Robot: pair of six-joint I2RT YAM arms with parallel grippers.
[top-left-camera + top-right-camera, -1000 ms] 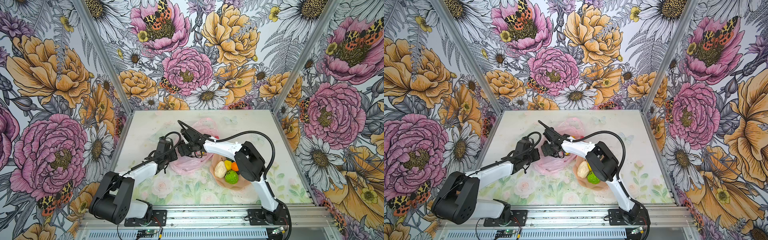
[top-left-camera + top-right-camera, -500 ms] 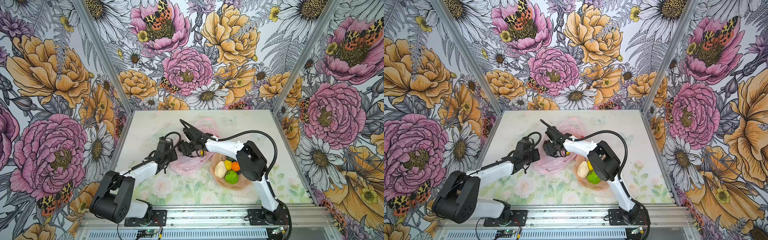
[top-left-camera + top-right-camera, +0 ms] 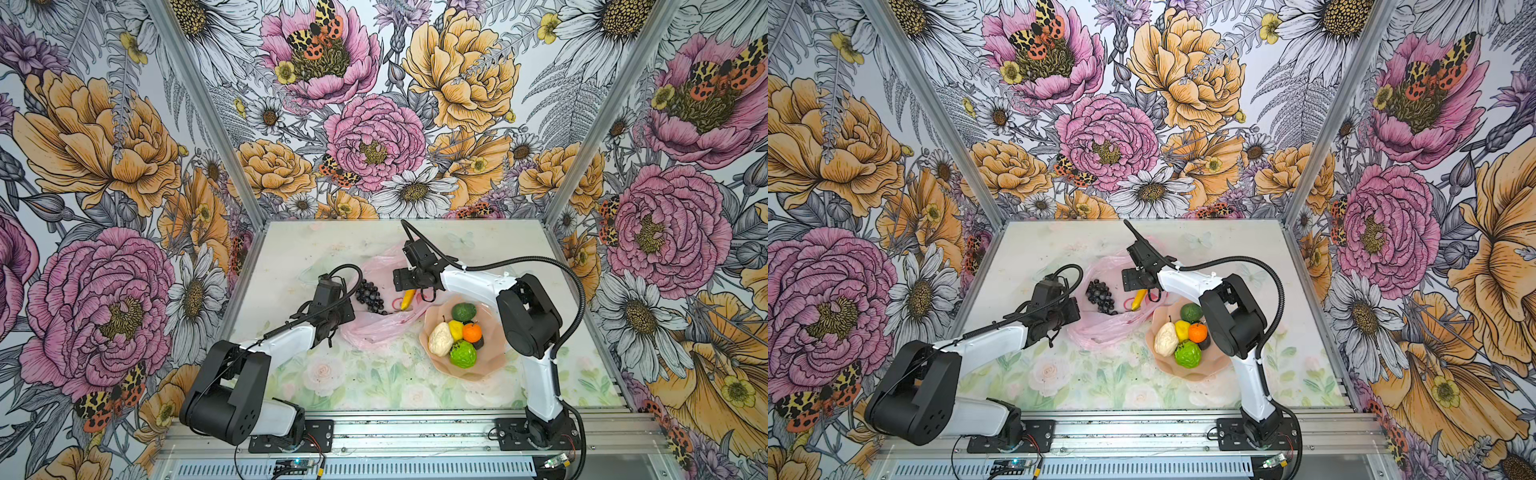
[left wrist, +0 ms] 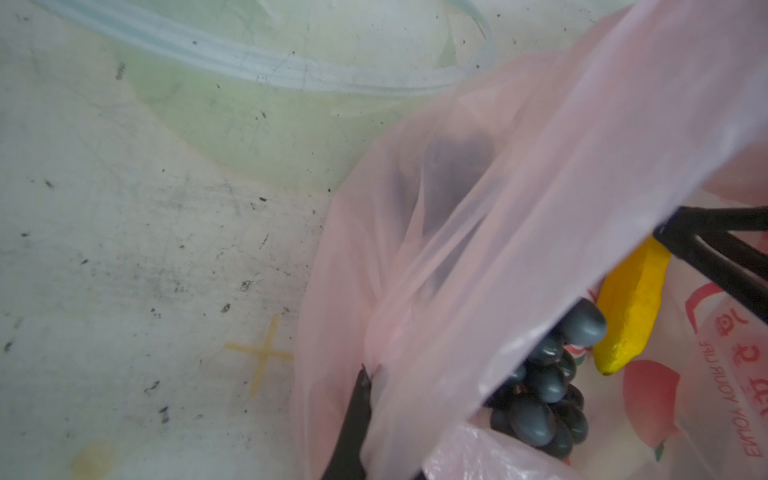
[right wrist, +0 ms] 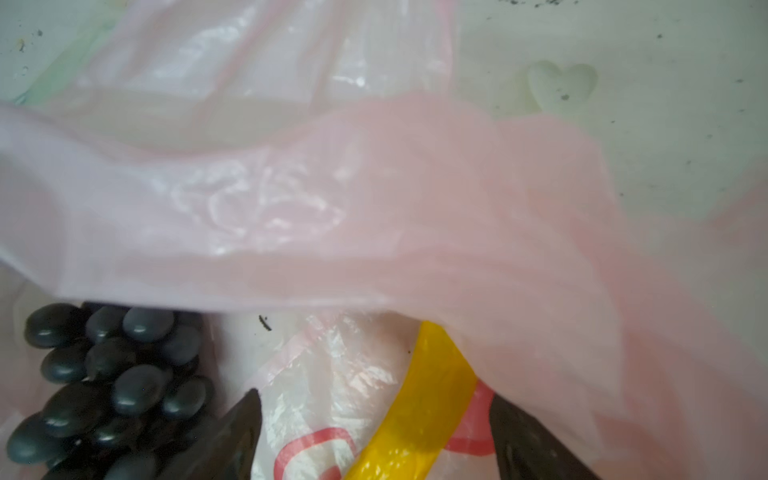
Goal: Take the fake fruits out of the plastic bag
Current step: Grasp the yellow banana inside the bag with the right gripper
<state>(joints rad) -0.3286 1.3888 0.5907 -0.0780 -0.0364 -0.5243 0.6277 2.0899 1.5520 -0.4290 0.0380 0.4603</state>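
Observation:
The pink plastic bag [image 3: 374,330] [image 3: 1100,332] lies crumpled mid-table with its mouth held apart. Inside it, in both top views, lie the dark grape bunch [image 3: 370,296] [image 3: 1099,296] and the yellow banana [image 3: 407,300] [image 3: 1139,300]. My left gripper [image 3: 332,328] [image 4: 368,386] is shut on the bag's edge [image 4: 519,187] beside the grapes [image 4: 540,395]. My right gripper [image 3: 415,291] [image 5: 374,399] reaches into the bag and stands open, one finger on each side of the banana [image 5: 428,399], with gaps on both sides. The grapes [image 5: 112,386] lie just beside one finger.
A peach-pink scalloped dish [image 3: 490,365] [image 3: 1212,365] stands right of the bag, under the right arm's elbow. It holds an avocado [image 3: 464,311], a pear [image 3: 440,338], a lemon [image 3: 456,329], an orange [image 3: 472,332] and a bumpy green fruit [image 3: 463,354]. Walls close in three sides.
My right gripper has shifted a little to the right inside the bag and now straddles the banana. The left arm has kept still, holding the bag edge.

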